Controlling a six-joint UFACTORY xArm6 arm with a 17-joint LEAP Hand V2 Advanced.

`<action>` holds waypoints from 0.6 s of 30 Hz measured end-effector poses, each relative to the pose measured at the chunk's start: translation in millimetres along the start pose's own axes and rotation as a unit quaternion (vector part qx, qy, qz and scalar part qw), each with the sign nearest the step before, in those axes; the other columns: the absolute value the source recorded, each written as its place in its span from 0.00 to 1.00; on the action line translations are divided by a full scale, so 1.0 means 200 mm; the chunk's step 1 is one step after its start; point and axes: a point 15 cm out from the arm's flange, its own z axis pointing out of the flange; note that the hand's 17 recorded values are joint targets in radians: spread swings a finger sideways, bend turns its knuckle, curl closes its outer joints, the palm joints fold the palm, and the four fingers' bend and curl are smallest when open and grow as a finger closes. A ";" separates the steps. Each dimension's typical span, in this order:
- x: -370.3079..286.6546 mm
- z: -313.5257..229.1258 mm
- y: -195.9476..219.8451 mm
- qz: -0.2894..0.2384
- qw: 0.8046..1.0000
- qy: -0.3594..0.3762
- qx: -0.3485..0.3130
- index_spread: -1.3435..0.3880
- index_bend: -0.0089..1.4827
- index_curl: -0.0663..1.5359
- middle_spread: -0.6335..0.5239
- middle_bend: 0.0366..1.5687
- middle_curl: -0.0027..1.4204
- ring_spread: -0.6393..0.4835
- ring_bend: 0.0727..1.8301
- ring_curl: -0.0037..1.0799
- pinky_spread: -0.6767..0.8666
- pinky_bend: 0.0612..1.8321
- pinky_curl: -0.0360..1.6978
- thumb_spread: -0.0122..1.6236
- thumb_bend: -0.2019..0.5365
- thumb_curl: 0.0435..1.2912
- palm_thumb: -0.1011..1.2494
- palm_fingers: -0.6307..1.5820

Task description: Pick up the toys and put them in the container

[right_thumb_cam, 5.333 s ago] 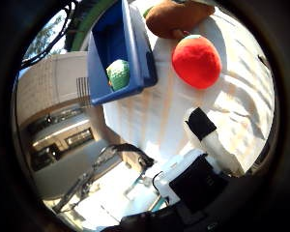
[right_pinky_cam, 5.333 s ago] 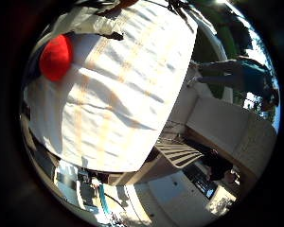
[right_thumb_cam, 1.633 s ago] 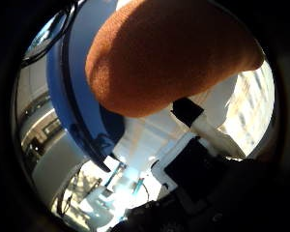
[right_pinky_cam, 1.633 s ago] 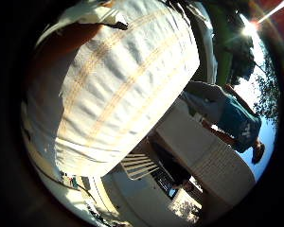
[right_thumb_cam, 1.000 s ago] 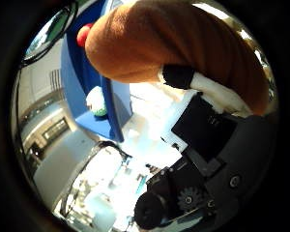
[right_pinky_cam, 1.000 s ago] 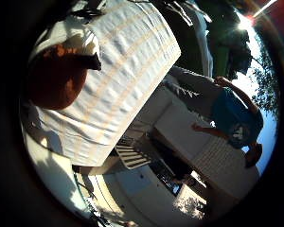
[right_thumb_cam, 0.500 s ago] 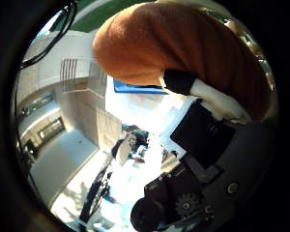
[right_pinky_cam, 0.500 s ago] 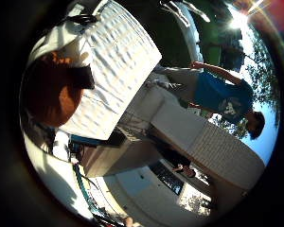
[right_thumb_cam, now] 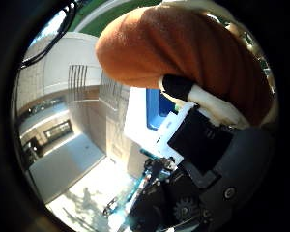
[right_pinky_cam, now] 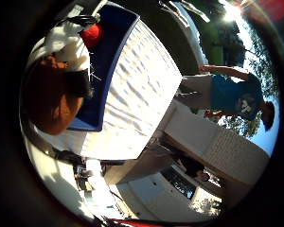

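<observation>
My hand (right_thumb_cam: 208, 126) is shut on an orange plush toy (right_thumb_cam: 174, 53), its white and black fingers (right_thumb_cam: 198, 92) curled over it close to the palm. The little finger side view shows the same toy (right_pinky_cam: 45, 95) held above the near end of the blue container (right_pinky_cam: 109, 66), which stands on a table with a white cloth (right_pinky_cam: 147, 95). A red ball toy (right_pinky_cam: 90, 35) sits at the container's far end; I cannot tell whether it is in or beside it. A strip of the container (right_thumb_cam: 164, 103) shows under the toy in the thumb side view.
A person in a blue shirt (right_pinky_cam: 239, 95) stands beside the table's far side. A pale brick wall (right_pinky_cam: 222, 151) and paved ground (right_thumb_cam: 68, 164) lie beyond the table's edge.
</observation>
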 end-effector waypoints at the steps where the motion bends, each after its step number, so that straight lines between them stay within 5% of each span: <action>1: -0.02 0.01 -0.03 0.002 1.000 -0.004 0.006 0.10 0.54 0.03 0.32 0.71 0.81 0.49 0.79 0.72 0.53 0.82 0.47 0.71 0.23 0.53 0.73 0.69; 7: -0.05 0.09 -0.12 0.028 1.000 -0.011 0.008 0.24 0.60 0.06 0.35 0.57 0.73 0.57 0.66 0.64 0.58 0.75 0.46 0.73 0.21 0.45 0.67 0.60; 9: -0.05 0.13 -0.12 0.029 0.999 -0.011 -0.005 0.45 0.54 0.08 0.43 0.28 0.61 0.69 0.53 0.59 0.63 0.73 0.46 0.73 0.21 0.42 0.63 0.24; 10: -0.05 0.15 -0.12 0.030 0.999 -0.011 -0.009 0.47 0.53 0.08 0.46 0.25 0.58 0.72 0.50 0.57 0.64 0.71 0.45 0.73 0.21 0.41 0.63 0.21; 13: -0.04 0.16 -0.13 0.023 1.000 -0.013 -0.012 0.53 0.42 0.07 0.57 0.12 0.46 0.80 0.34 0.39 0.69 0.61 0.37 0.72 0.23 0.38 0.61 0.17; 18: -0.10 0.15 -0.14 0.002 0.999 -0.040 -0.004 0.53 0.28 0.09 0.65 0.05 0.34 0.85 0.24 0.31 0.73 0.50 0.30 0.72 0.24 0.34 0.62 0.20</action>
